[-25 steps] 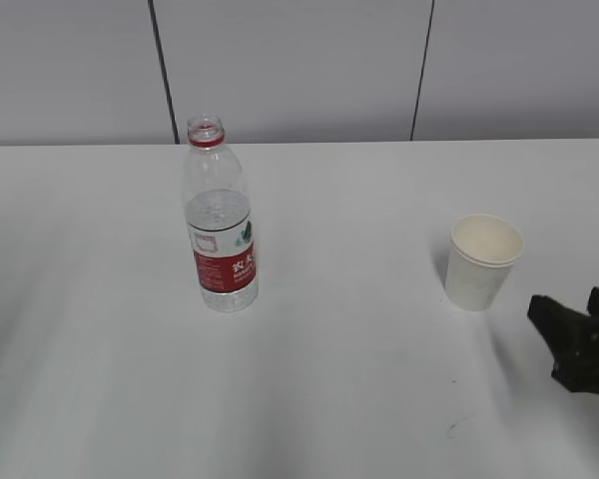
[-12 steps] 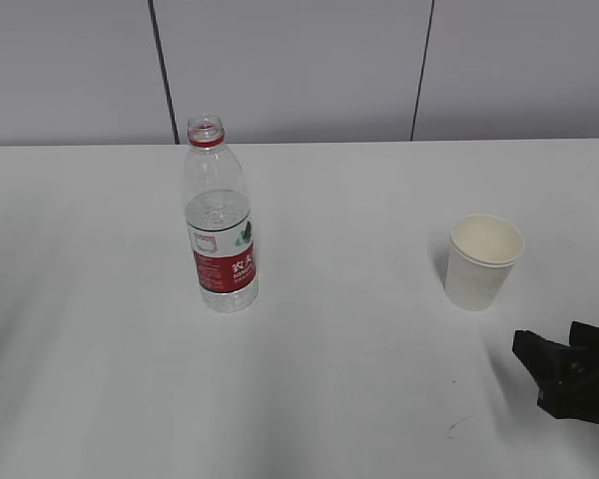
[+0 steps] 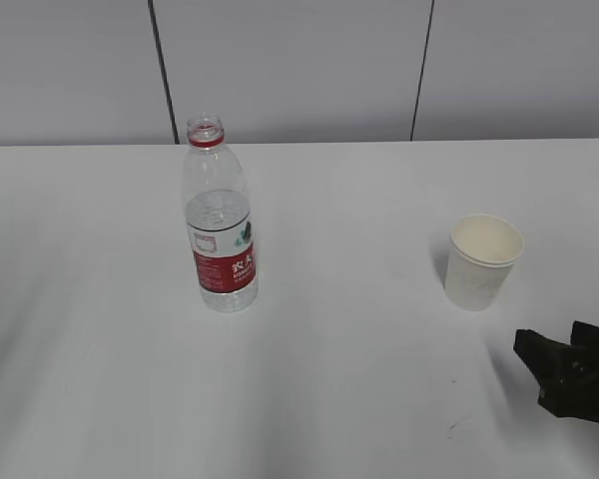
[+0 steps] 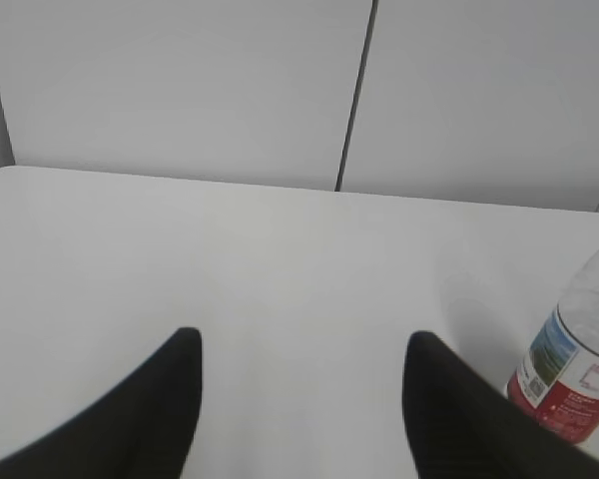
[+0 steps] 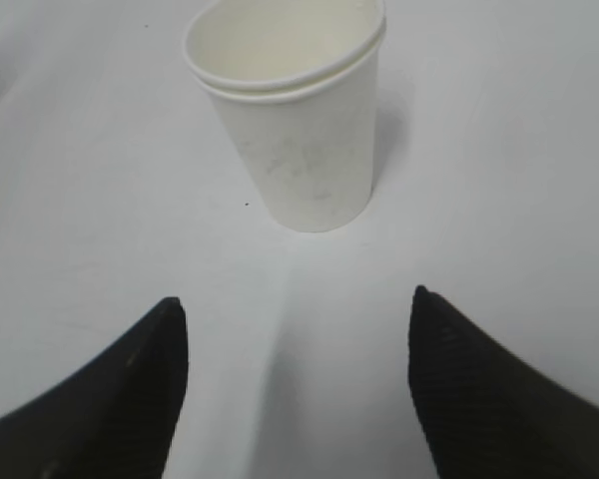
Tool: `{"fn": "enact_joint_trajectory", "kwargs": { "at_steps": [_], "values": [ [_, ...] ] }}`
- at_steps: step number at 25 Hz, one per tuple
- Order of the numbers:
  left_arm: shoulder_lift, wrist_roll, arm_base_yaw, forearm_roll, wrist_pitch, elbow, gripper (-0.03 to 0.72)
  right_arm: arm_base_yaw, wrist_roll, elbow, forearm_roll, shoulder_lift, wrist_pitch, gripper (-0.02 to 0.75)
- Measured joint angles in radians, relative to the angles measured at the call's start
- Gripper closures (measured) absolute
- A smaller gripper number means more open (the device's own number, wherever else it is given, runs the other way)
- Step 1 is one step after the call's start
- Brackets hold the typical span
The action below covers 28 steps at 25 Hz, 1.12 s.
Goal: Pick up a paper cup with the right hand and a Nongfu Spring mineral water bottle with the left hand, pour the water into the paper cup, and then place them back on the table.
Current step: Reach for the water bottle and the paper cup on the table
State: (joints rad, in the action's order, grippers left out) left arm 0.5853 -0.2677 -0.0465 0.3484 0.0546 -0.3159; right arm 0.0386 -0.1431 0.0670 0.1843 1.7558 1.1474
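In the exterior view, the Nongfu Spring mineral water bottle stands upright and capless left of centre on the table, with the water filling it to about the top of the label. The paper cup stands upright at right of centre, well apart from the bottle. The right hand enters at the lower right corner, low over the table, below and to the right of the cup and not touching it; its jaws are spread with nothing between them.

In the left wrist view, the left hand shows two dark fingers at the bottom of the frame, spread wide and holding nothing. The bottle stands at the lower right edge, beside the right finger.

In the right wrist view, the right hand has both fingers at the bottom, wide apart and empty. The cup stands at top centre, clear of the fingertips, on the table.
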Motion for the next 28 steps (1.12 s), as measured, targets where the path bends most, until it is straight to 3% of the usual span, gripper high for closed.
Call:
{"fn": "enact_joint_trajectory", "kwargs": {
  "at_steps": [4, 8, 14, 20, 25, 28],
  "values": [
    [0.003, -0.001, -0.045, 0.003, -0.026, 0.022, 0.295, 0.000, -0.032, 0.000, 0.000, 0.000, 0.002, 0.227],
    [0.070, -0.001, -0.132, 0.003, -0.075, 0.022, 0.295, 0.000, -0.045, 0.000, 0.000, 0.020, 0.002, 0.226],
    [0.286, -0.003, -0.269, -0.068, -0.292, 0.022, 0.295, 0.000, -0.048, 0.001, 0.023, 0.062, 0.002, 0.227],
    [0.509, 0.010, -0.324, -0.077, -0.530, 0.022, 0.295, 0.000, -0.049, 0.002, 0.029, 0.072, 0.002, 0.227],
    [0.625, 0.136, -0.347, -0.115, -0.715, 0.022, 0.295, 0.000, -0.049, 0.021, 0.031, 0.072, 0.002, 0.220],
    [0.667, 0.194, -0.348, -0.183, -0.777, 0.022, 0.295, 0.000, -0.049, 0.037, 0.033, 0.072, 0.004, 0.167]
  ]
}}
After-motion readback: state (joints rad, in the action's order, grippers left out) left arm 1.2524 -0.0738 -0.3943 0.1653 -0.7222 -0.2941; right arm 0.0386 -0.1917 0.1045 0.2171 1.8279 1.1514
